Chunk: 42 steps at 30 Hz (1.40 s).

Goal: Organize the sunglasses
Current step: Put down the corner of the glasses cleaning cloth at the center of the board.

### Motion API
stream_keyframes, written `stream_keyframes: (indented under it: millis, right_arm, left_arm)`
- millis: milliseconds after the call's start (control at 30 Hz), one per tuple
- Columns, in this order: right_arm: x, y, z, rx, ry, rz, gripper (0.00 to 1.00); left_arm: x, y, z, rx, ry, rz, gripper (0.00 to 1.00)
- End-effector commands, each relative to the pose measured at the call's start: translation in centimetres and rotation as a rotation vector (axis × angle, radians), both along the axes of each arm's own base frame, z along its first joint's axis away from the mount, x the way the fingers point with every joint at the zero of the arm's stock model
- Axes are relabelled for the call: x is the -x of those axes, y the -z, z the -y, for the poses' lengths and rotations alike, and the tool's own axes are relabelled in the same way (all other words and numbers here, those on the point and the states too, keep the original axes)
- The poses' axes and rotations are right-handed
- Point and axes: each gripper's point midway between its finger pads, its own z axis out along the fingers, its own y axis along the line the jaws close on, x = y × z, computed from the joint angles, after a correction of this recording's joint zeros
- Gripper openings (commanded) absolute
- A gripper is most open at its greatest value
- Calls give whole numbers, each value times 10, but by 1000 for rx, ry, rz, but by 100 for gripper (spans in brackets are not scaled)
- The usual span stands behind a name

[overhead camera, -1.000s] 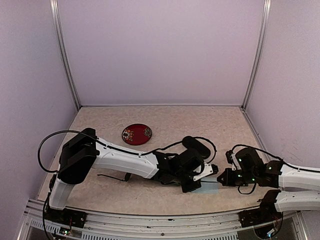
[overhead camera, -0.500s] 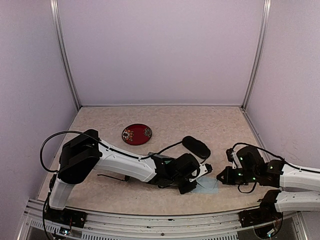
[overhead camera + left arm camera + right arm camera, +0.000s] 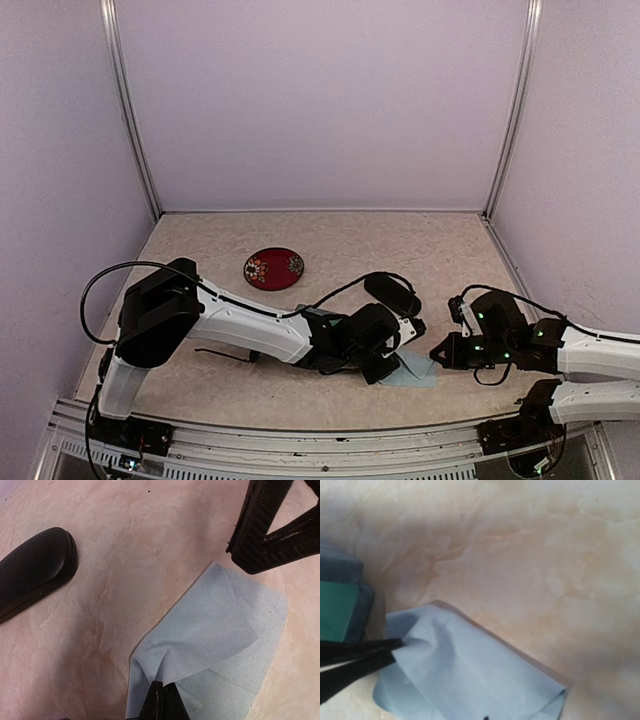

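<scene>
Sunglasses (image 3: 228,352): hard to be sure from above. A thin dark outline on the surface under the left arm, toward the front left, may be the thin black pair. It is well apart from both end effectors.
Left arm (image 3: 240,322): stretched low across the front of the surface, from its base at the left to just right of centre.
Left end effector (image 3: 161,702): closed, its tips pinching one edge of the blue cloth, which puckers into a ridge at the pinch.
Blue cloth (image 3: 215,630): pale blue and folded over on itself. It mostly lies flat on the surface at the front, between the two end effectors.
Right end effector (image 3: 246,559): closed, its two dark fingers meeting in a point at the far corner of the cloth. I cannot tell whether it touches the cloth, and it grips nothing.
Blue-grey box (image 3: 342,605): seen only at the left edge of the right wrist view, blurred, with a green face. It sits just beside the cloth.
Black case (image 3: 392,293): oval and shut, lying behind the cloth and apart from it.
Red dish (image 3: 273,268): round and patterned, further back to the left, well apart from the rest.
Surface (image 3: 350,240): beige with marbled veins.
</scene>
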Motion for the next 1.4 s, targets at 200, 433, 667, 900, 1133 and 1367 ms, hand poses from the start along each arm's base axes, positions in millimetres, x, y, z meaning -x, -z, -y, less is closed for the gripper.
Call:
stream_keyframes:
  millis: [200,433,667,900,1133,1367]
  right_arm:
    - [-3,-18,-10,-32,-75,75,5]
    - [-3,-15,-19,-30,-139,85,20]
    - [-8,-13,-23,-25,-147,100,26]
    - [-11,3,-18,37,-134,64,29]
    - [-8,17,-7,106,-110,21,33]
    - [12,25,-5,97,-133,-36,34]
  left_arm:
    - [-37,-21,10,93,-30,-135,0]
    - [-57,-11,16,59,-40,-174,2]
    - [-60,-2,12,33,-46,-173,9]
    - [-61,-17,7,66,-67,-148,20]
    - [-57,-42,-5,115,-103,-97,31]
    - [-32,-61,-6,134,-72,-23,39]
